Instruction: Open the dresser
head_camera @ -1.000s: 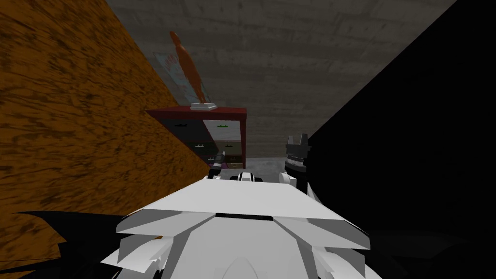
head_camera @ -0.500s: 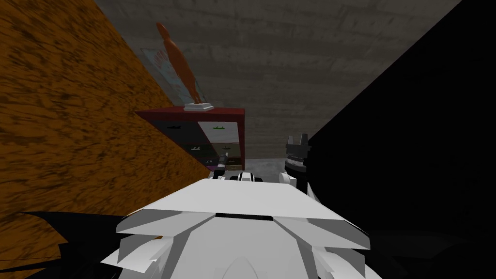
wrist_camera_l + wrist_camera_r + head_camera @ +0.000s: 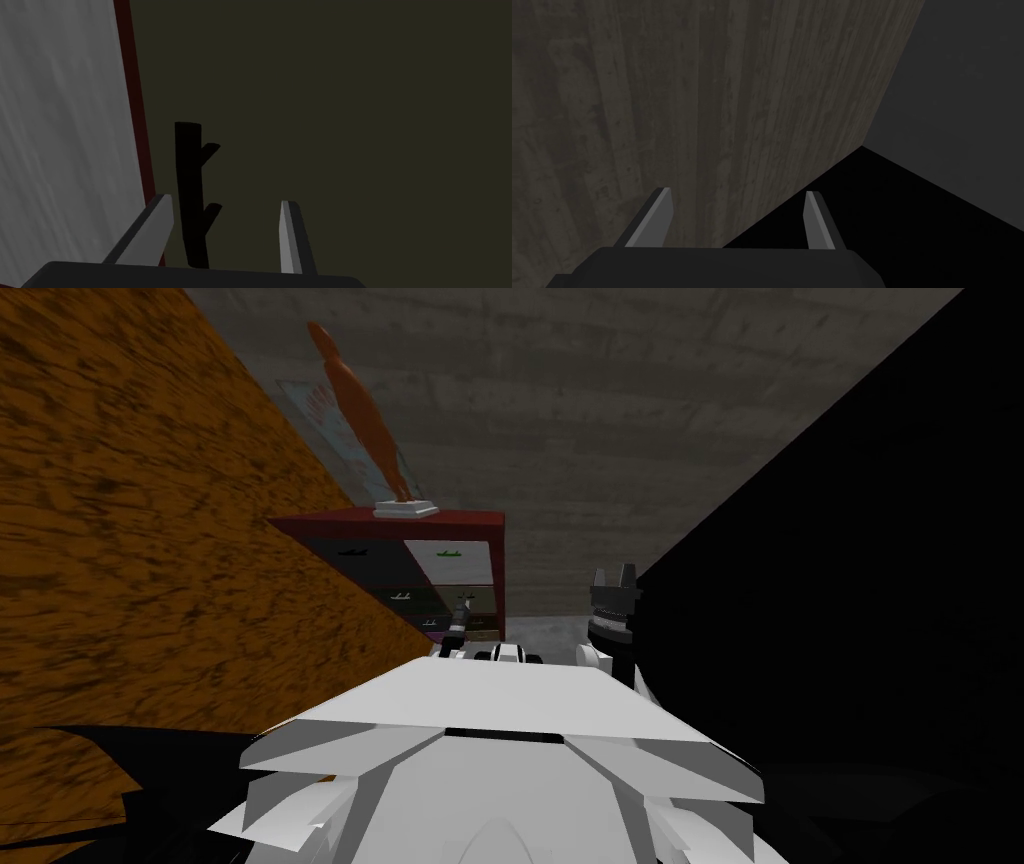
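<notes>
The dresser [image 3: 460, 520] is dark red, with drawer fronts in several colours, and stands against the grey wall ahead. My left gripper [image 3: 461, 613] reaches out to its lower drawers. In the left wrist view the gripper [image 3: 227, 220] is open in front of a dark olive drawer front [image 3: 325, 110]. That drawer's black handle [image 3: 191, 195] stands between the fingers, close to one of them and touching neither. The dresser's red edge [image 3: 134, 100] runs beside it. My right gripper [image 3: 614, 578] is raised at the right, open and empty [image 3: 738, 210].
An orange-brown figure on a white base [image 3: 405, 506] stands on the dresser's top. A large orange wood-grained surface [image 3: 150, 538] slants close along my left. A black area [image 3: 850, 588] lies to the right. A strip of grey floor [image 3: 545, 628] shows before the dresser.
My view has shifted a little, so the dresser sits further left in the picture. The left gripper has crept forward toward the drawers. The right arm has stayed still.
</notes>
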Tool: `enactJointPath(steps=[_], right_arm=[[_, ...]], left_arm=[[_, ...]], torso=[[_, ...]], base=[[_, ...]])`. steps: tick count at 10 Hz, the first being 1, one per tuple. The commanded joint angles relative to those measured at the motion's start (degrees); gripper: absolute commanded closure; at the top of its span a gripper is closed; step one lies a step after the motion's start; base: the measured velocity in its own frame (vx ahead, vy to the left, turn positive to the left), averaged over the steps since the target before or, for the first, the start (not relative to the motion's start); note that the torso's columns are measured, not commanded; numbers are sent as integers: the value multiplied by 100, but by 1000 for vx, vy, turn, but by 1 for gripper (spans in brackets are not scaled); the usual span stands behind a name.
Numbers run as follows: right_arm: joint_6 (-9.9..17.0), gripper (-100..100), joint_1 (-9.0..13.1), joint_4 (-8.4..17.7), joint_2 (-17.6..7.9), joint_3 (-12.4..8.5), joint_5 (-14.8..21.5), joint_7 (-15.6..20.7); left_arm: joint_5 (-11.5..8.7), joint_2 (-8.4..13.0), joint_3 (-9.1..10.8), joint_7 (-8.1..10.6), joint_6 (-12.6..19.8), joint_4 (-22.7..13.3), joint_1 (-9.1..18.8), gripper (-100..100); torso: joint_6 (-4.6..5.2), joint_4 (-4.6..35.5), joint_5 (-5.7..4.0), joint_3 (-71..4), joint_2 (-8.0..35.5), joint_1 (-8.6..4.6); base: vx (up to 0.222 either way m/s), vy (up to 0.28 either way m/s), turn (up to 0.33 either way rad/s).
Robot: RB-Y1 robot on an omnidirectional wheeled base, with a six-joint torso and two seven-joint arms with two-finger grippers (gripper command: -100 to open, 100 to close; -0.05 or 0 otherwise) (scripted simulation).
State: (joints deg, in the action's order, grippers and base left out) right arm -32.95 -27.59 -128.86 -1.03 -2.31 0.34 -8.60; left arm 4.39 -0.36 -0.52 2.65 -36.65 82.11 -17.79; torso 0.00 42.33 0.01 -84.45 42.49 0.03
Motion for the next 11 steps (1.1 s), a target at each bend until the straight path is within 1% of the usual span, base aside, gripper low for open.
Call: enactJointPath(steps=[1,2,5,6,7,10,11], right_arm=[[0,0,1,0,0,0,0,0],[0,0,0,0,0,0,0,0],[1,0,2,1,1,1,0,0],[1,0,2,1,0,1,0,0],[0,0,1,0,0,0,0,0],[1,0,2,1,1,1,0,0],[1,0,3,1,1,1,0,0]], left_arm=[[-4,-11,0,-7,-151,-24,31,100],[12,-4,-29,8,-23,80,-14,100],[34,9,-63,27,182,212,-74,100],[22,13,-43,30,96,200,-31,100],[33,22,-70,43,145,237,-92,100],[56,38,-122,66,205,317,-196,100],[19,106,-31,123,422,577,-111,-100]], torso=[[4,-41,25,-4,-24,14],[1,-35,17,-28,-54,17],[3,-28,12,-8,-24,-1],[7,-30,11,-24,-48,1],[5,-23,4,-42,-74,4],[3,-29,16,-7,-22,4],[7,-31,13,-14,-33,-2]], base=[[-31,2,-2],[-134,-11,15],[-186,-30,18],[-78,-10,3],[-115,-10,14],[-197,-18,16],[-134,-35,-55]])
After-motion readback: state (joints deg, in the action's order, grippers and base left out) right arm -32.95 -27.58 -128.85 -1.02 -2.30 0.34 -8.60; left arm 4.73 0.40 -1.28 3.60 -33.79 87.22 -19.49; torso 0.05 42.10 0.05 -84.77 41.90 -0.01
